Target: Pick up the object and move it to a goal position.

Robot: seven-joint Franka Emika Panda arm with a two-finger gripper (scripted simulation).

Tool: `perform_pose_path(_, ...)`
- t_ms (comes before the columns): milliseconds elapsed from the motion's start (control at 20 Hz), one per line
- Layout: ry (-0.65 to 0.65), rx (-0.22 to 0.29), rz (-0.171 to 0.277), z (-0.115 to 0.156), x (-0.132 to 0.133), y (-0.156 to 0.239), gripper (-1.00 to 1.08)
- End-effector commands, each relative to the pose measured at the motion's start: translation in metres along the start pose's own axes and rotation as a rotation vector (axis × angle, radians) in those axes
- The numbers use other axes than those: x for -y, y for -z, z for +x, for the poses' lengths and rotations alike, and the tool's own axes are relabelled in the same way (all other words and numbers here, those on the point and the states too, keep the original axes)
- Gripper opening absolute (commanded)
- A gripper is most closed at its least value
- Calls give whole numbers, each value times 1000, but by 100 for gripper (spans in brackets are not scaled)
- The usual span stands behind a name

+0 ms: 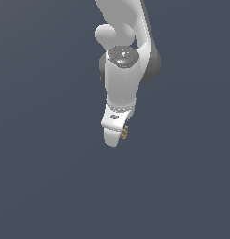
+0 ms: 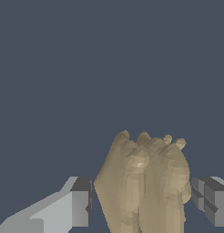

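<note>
The object [image 2: 143, 182] is a tan-gold lumpy thing with ridged bumps. In the wrist view it sits between my two fingers, with one pad [image 2: 81, 202] against one side and the other pad [image 2: 208, 202] against the other. My white gripper [image 1: 118, 138] points down in the middle of the exterior view, and the object [image 1: 124, 133] peeks out as a tiny tan speck at its tip. The jaws are shut on the object. I cannot tell how high it is above the surface.
A plain dark blue-grey surface [image 1: 51, 186] fills both views. The white arm [image 1: 121, 70] comes down from the top middle of the exterior view. No other objects or edges show.
</note>
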State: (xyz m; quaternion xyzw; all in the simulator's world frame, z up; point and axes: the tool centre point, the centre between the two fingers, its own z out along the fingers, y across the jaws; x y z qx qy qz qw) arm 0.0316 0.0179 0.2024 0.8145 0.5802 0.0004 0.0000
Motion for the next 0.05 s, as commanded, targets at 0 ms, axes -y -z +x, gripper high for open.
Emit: perform_pose_path(0,-1,0,1,1,-1,2,-100)
